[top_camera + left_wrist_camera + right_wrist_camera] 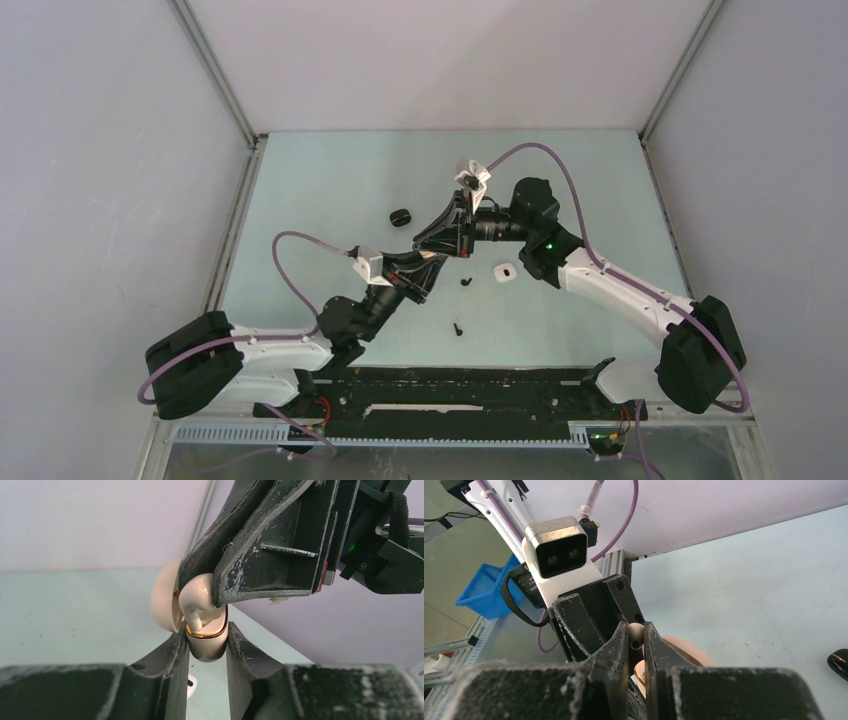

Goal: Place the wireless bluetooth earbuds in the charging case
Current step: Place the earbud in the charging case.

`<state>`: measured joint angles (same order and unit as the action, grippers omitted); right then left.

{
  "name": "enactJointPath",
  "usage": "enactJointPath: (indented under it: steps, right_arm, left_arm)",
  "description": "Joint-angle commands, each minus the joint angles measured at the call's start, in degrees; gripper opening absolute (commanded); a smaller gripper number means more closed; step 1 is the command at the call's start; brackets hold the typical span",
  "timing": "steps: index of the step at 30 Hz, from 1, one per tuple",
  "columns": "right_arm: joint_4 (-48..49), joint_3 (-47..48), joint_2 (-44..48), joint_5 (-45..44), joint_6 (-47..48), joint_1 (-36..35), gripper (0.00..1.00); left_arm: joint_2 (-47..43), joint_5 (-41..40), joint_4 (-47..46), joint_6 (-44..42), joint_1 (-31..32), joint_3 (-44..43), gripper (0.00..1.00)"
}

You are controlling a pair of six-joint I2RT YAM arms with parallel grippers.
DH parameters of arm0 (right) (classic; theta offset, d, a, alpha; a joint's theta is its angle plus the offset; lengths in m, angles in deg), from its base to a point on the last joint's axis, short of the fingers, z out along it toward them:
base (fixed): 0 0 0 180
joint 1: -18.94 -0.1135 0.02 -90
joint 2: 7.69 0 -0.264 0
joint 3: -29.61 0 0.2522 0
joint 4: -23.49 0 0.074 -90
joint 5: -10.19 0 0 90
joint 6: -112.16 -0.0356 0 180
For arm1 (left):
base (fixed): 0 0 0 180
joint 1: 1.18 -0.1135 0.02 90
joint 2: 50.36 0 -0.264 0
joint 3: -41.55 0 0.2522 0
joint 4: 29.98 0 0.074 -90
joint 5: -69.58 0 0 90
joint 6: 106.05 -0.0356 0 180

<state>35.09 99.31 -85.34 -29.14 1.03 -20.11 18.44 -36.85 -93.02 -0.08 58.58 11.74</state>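
The left gripper (207, 645) comes in from the left, its fingers pressed against both flanks of the charging case (207, 654) and holding it upright above the table (330, 180). A black case (401, 216) lies on the table left of the charging case and farther from the arm bases. The charging case is cream with a gold rim (204, 634), and its lid (164, 599) is swung open to its left side. Directly above the case, a cream earbud (196, 596) is at the opening: its rounded head is above the rim and its stem dips down inside. The right gripper (636, 634) reaches over the case from the right, and its fingers are closed tight on the earbud's head. To the right of the case and nearer the arm bases, a black earbud (466, 281) lies on the table. A second black earbud (459, 327) lies nearer the bases again, apart from the first. Farther right of the case sits a small white item (504, 271) with a dark spot, too small to identify.
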Motion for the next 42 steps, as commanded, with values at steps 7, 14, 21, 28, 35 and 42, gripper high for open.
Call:
enactJointPath:
  steps: [7,14,21,28,35,42]
  right_arm:
    - [-2.1,1.5,-0.2,-0.9,2.4,-0.1,0.0]
    - [-2.3,1.0,-0.3,-1.0,2.7,-0.5,0.0]
    - [-0.2,1.0,-0.9,1.1,1.0,-0.8,0.0]
    - [-1.5,1.0,-0.8,1.7,1.4,-0.7,0.0]
    - [-0.4,1.0,-1.0,2.9,0.8,-0.9,0.0]
    - [-0.8,1.0,-1.6,2.2,1.1,-0.9,0.0]
  left_arm:
    - [-3.2,-1.8,-5.5,-1.8,0.2,1.0,0.0]
    - [-3.4,-2.3,-5.9,-2.1,0.2,1.3,0.0]
    - [-2.7,-2.5,-6.3,-2.2,0.2,1.4,0.0]
    - [-3.0,-3.0,-6.5,-2.6,0.2,2.1,0.0]
    - [-2.7,-2.3,-6.4,-2.8,0.2,2.0,0.0]
    - [-2.8,-1.0,-7.1,-3.8,0.2,2.5,0.0]
